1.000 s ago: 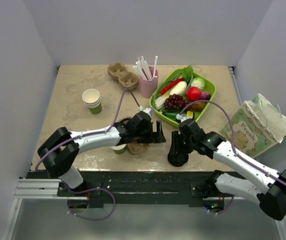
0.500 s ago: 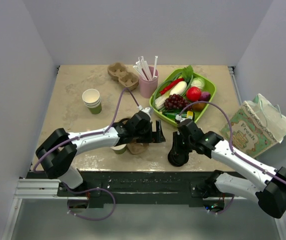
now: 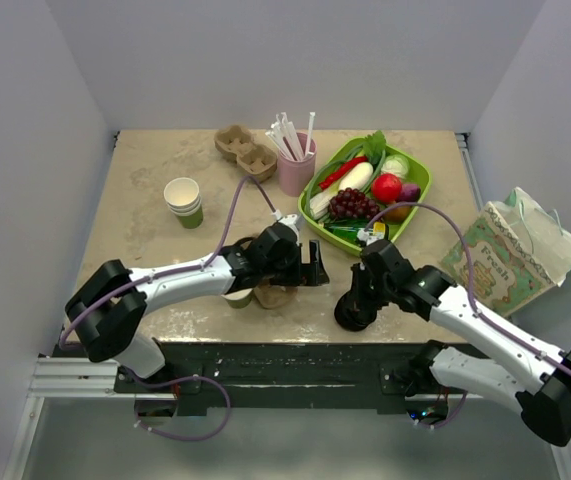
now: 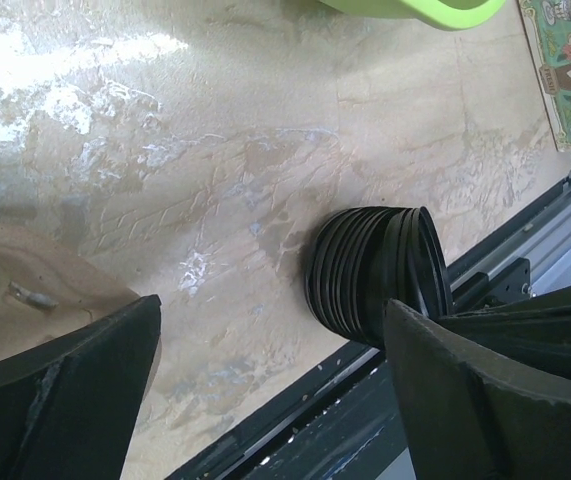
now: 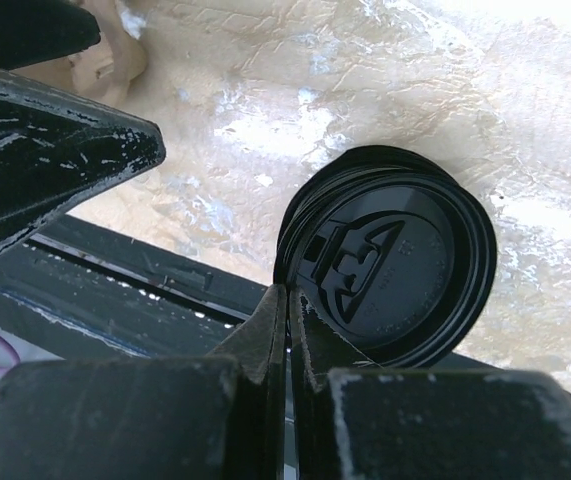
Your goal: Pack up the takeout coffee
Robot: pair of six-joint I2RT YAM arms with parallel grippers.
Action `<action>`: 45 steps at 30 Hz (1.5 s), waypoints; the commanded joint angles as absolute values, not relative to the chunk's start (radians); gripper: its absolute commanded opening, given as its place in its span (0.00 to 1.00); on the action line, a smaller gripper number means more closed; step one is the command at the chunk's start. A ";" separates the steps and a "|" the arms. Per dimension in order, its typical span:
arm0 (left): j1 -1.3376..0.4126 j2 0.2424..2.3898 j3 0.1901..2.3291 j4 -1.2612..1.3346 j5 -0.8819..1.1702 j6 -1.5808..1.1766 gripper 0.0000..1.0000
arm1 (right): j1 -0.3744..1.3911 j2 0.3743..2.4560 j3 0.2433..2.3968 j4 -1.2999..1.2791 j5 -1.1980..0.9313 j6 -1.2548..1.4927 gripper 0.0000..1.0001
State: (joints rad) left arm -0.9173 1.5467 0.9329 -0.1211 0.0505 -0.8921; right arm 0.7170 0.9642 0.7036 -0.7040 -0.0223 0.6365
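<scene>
- Top external view: a beige, mottled tabletop [image 3: 145, 170] sits in a booth of plain white walls [image 3: 285, 60] that close in its left, far and right edges. A black rail [image 3: 265, 360] runs along the near edge.
- At the middle of the near edge stands a stack of black lids [image 3: 353, 312]. The right tool [image 3: 355, 303] is down on top of it.
- Right wrist view: the right tool [image 5: 286, 290] is clenched, its fingers pressed together with their tips at the rim of the top lid. I cannot tell whether a lid edge is pinched between them.
- The left tool [image 3: 315, 268] hovers left of the lid stack, released. In the left wrist view its fingers [image 4: 65, 390] stand wide apart over bare tabletop, with nothing between them.
- The takeout coffee [image 3: 237, 297] stands near the near edge, left of centre and mostly under the left arm. Only a greenish side shows, and its top is hidden.
- A brown pulp carrier [image 3: 275, 297] is just beside the takeout coffee.
- Near the left edge stands a stack of white paper cups [image 3: 183, 200].
- Along the far edge are a second pulp carrier [image 3: 245, 150], a pink cup of straws [image 3: 295, 165] and a green tray [image 3: 417, 195] of toy fruit and vegetables.
- A printed paper bag [image 3: 510, 260] lies at the right edge.
</scene>
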 commanded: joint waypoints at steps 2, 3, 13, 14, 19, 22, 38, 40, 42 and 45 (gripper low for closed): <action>-0.920 1.474 0.917 -0.066 0.058 -0.809 0.98 | 0.716 0.910 0.779 -0.767 -0.002 0.649 0.00; -0.920 1.468 0.914 -0.052 0.069 -0.801 0.99 | 0.716 0.901 0.785 -0.775 -0.002 0.649 0.00; -0.922 1.416 0.896 -0.049 0.100 -0.727 1.00 | 0.716 0.865 0.808 -0.744 -0.017 0.583 0.00; -0.922 1.396 0.890 -0.046 0.104 -0.703 1.00 | 0.715 0.855 0.824 -0.742 -0.018 0.557 0.00; -0.930 1.260 0.809 0.026 0.106 -0.595 1.00 | 0.716 0.784 0.911 -0.689 -0.073 0.518 0.00; -0.931 1.131 0.724 0.103 0.118 -0.559 1.00 | 0.715 0.738 0.934 -0.585 -0.143 0.564 0.00; -0.933 0.756 0.469 0.510 0.267 -0.660 0.99 | 0.716 0.758 0.864 0.071 -0.624 0.868 0.00; -0.934 0.724 0.468 0.511 0.256 -0.666 0.99 | 0.715 0.750 0.883 0.019 -0.612 0.824 0.00; -0.933 0.704 0.488 0.418 0.200 -0.661 0.99 | 0.715 0.753 0.948 -0.101 -0.545 0.734 0.00; -0.933 0.661 0.531 0.286 0.135 -0.686 1.00 | 0.715 0.788 1.017 -0.306 -0.555 0.543 0.00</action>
